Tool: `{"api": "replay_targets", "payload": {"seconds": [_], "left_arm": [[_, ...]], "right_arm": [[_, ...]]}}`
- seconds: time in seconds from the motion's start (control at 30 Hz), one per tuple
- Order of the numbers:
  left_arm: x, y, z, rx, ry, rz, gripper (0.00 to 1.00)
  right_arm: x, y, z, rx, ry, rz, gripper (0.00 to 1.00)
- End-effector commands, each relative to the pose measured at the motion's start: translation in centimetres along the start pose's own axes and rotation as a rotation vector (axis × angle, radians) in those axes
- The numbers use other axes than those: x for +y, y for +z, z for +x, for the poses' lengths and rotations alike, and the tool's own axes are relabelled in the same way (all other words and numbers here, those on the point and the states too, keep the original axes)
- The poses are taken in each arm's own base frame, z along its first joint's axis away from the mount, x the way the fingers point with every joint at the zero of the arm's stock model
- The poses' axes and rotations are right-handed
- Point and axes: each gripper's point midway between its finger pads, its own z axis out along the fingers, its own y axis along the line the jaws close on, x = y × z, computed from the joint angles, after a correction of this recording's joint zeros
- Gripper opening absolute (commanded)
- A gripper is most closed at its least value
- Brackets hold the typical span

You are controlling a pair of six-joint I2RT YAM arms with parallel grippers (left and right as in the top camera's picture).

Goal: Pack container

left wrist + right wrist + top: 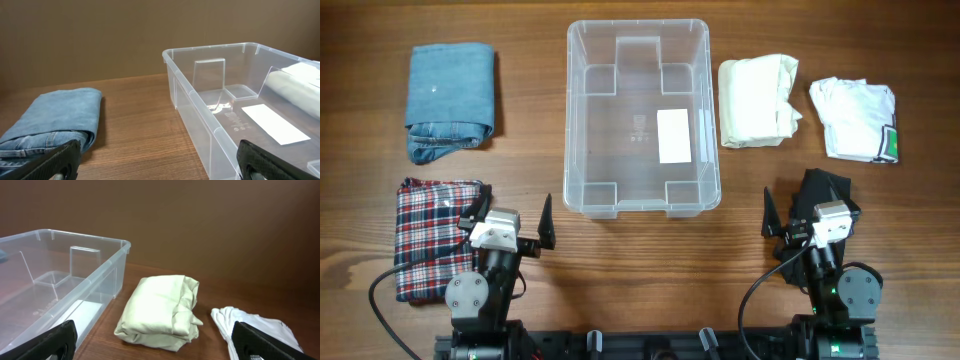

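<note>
The clear container (638, 24) stands at the middle of the table, with only a white label (672, 135) on its base. My left gripper (511, 217) rests open near the front edge, below the container's left corner, over the edge of a folded plaid garment (430, 235). In the left wrist view the open left gripper (157, 167) has bare wood between its fingers, with the container (210, 49) ahead to the right. My right gripper (805, 210) is open near the front right. In its wrist view the right gripper (155, 345) faces a folded cream garment (162, 310).
Folded blue jeans (450, 100) lie at the far left, also seen in the left wrist view (55, 117). The cream garment (757, 100) lies just right of the container. A white garment (855, 118) lies further right, its edge (255, 325) by my right finger.
</note>
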Motion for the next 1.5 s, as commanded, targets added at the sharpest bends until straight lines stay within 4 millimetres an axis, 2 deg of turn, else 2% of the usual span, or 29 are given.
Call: {"api": "replay_targets", "payload": {"seconds": [0.0,0.33,0.57,0.87,0.97,1.07,1.3,1.4,1.47], "left_arm": [[0.3,0.0,0.1,0.000,0.011,-0.014,1.00],[0.3,0.0,0.1,0.000,0.011,-0.014,1.00],[0.3,0.0,0.1,0.000,0.011,-0.015,1.00],[0.3,0.0,0.1,0.000,0.011,-0.014,1.00],[0.3,0.0,0.1,0.000,0.011,-0.014,1.00],[0.3,0.0,0.1,0.000,0.011,-0.014,1.00],[0.3,0.0,0.1,0.000,0.011,-0.014,1.00],[0.3,-0.1,0.1,0.000,0.011,-0.015,1.00],[0.3,0.0,0.1,0.000,0.011,-0.014,1.00]], "right_arm": [[0.5,-0.1,-0.3,-0.015,-0.014,-0.026,1.00],[0.4,-0.1,-0.3,-0.015,-0.035,-0.019,1.00],[1.1,-0.1,-0.4,-0.022,-0.022,-0.065,1.00],[1.4,0.0,-0.3,0.000,0.468,-0.082,1.00],[1.9,-0.2,-1.9,-0.046,0.564,-0.135,1.00],[3.0,-0.6,-4.1,-0.115,0.534,-0.226,1.00],[2.3,-1.4,-9.8,-0.206,0.386,-0.209,1.00],[1.5,-0.4,-11.5,-0.155,0.355,-0.179,1.00],[1.1,1.4,-12.5,-0.082,0.330,-0.171,1.00]]}}
